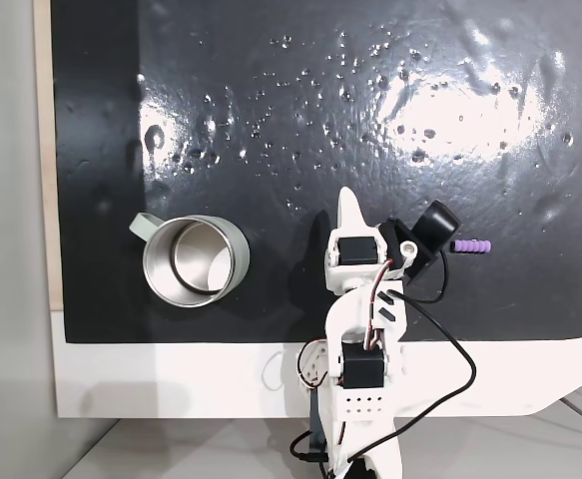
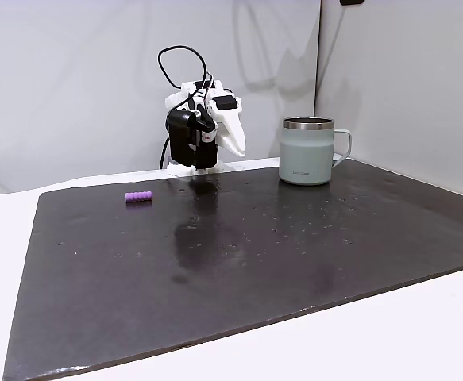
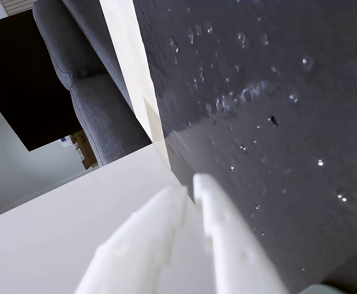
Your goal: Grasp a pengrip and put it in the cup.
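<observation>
The pengrip (image 1: 471, 245) is a tiny purple ribbed tube lying on the black mat, to the right of the arm in a fixed view; it also lies left of the arm at the pengrip (image 2: 138, 197). The cup (image 1: 239, 249), pale grey-green with a shiny steel inside, stands upright to the arm's left, with its handle toward the upper left. It stands right of the arm at the cup (image 2: 305, 155). My gripper (image 1: 347, 197) is held over the mat, shut and holding nothing, well apart from both. Its white fingers (image 3: 212, 202) meet in the wrist view.
The black mat (image 1: 271, 100) is glossy and speckled with small droplets, and lies on a white table (image 1: 171, 379). The arm's base and cables (image 1: 440, 379) sit at the mat's near edge. A grey upholstered seat (image 3: 86, 73) stands beyond the table in the wrist view.
</observation>
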You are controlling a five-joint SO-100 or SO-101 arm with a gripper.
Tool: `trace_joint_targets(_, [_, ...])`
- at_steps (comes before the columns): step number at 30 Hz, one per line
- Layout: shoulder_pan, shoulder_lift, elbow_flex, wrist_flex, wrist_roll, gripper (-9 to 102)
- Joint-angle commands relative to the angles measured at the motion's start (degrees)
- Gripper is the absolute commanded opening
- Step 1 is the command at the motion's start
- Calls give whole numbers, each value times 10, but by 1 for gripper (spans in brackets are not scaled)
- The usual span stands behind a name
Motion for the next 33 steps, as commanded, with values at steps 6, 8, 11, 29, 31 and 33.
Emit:
trace_joint_targets(6, [-5, 7, 24, 4, -10, 0])
trace_joint_targets(8, [-5, 7, 24, 4, -10, 0])
trace_joint_targets(11, [-5, 7, 24, 4, -10, 0])
trace_joint_targets(29, [14, -183, -352, 227, -44, 0])
trace_joint_targets(31, [29, -218, -407, 262, -65, 0])
trace_joint_targets(33, [46, -259, -466, 307, -76, 2])
